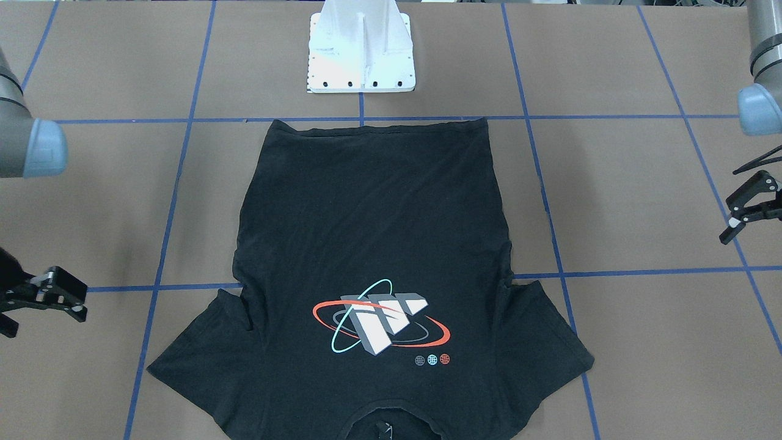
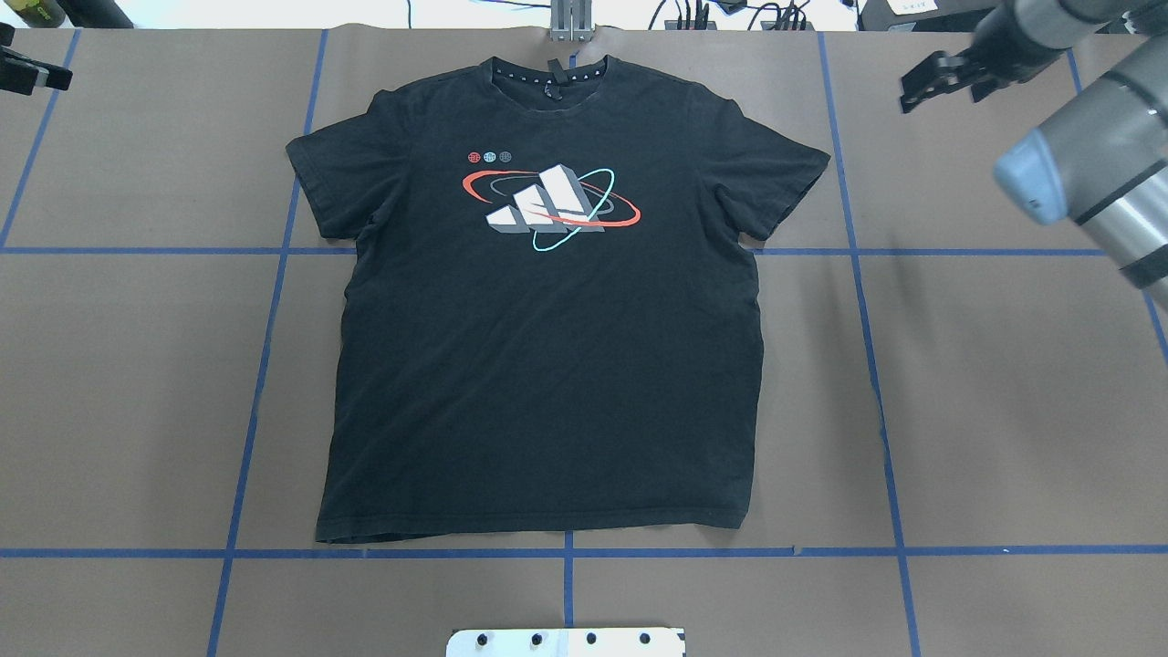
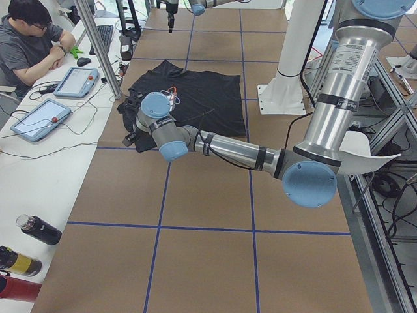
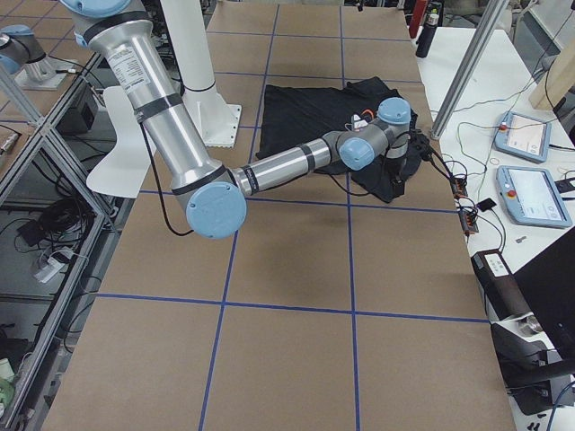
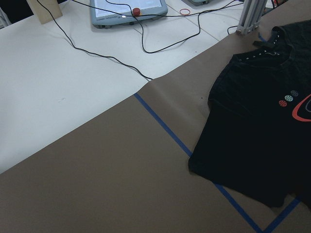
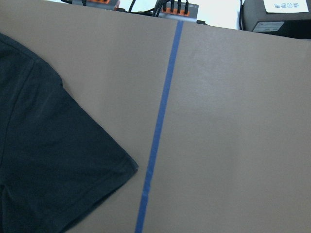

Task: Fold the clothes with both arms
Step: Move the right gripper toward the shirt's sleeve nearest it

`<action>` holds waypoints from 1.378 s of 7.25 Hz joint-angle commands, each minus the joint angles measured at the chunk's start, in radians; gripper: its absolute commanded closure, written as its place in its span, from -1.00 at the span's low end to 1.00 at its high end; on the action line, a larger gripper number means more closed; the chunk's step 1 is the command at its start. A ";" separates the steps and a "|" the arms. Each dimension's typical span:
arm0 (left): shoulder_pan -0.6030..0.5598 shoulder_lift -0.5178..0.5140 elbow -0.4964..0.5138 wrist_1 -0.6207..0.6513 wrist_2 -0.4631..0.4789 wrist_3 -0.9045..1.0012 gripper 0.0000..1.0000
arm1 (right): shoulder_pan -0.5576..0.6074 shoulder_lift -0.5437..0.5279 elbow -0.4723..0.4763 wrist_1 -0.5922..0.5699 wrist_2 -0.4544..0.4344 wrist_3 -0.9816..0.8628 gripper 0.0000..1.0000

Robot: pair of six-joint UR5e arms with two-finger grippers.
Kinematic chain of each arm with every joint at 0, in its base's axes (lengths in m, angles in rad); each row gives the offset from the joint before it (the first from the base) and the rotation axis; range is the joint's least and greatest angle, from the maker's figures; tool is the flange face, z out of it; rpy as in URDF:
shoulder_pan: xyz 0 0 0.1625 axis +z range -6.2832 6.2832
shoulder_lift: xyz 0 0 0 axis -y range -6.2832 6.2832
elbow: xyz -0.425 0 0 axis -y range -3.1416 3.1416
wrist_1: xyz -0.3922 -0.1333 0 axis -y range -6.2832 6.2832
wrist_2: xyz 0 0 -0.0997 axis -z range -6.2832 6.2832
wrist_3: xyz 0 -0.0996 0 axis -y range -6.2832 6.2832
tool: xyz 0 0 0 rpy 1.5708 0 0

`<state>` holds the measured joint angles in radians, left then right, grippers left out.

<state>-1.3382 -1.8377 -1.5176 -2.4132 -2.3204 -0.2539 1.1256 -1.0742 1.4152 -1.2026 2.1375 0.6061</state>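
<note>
T-shirt (image 2: 547,365) flat, collar away from the base. Left gripper (image 1: 730,219) and right gripper (image 1: 78,302) flank the sleeves, jaws spread, empty; right nearer.

The T-shirt (image 2: 547,365) lies flat in the middle of the counter (image 2: 1004,411), collar toward the far edge. The left fingers (image 2: 36,78) are near the far left corner, the right fingers (image 2: 922,82) near the far right.
</note>
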 commanded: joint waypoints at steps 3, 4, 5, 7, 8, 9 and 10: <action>0.005 0.009 -0.003 -0.003 -0.001 -0.007 -1.00 | -0.167 0.115 -0.347 0.446 -0.215 0.313 -0.90; 0.007 0.009 -0.003 -0.003 -0.001 -0.005 -1.00 | -0.182 0.140 -0.393 0.451 -0.249 0.313 -0.86; 0.008 0.009 -0.003 -0.003 0.001 -0.005 -1.00 | -0.193 0.139 -0.406 0.451 -0.273 0.313 -0.78; 0.008 0.011 -0.001 -0.003 0.001 -0.007 -1.00 | -0.205 0.126 -0.410 0.466 -0.292 0.313 -0.69; 0.013 0.011 -0.001 -0.003 0.001 -0.005 -1.00 | -0.205 0.108 -0.410 0.495 -0.292 0.313 -0.64; 0.014 0.012 -0.001 -0.003 0.001 -0.007 -1.00 | -0.205 0.100 -0.412 0.500 -0.292 0.313 -0.52; 0.014 0.014 -0.001 -0.003 0.001 -0.005 -1.00 | -0.205 0.100 -0.412 0.500 -0.300 0.313 -0.29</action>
<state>-1.3250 -1.8255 -1.5188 -2.4160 -2.3194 -0.2601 0.9210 -0.9688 1.0041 -0.7084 1.8442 0.9188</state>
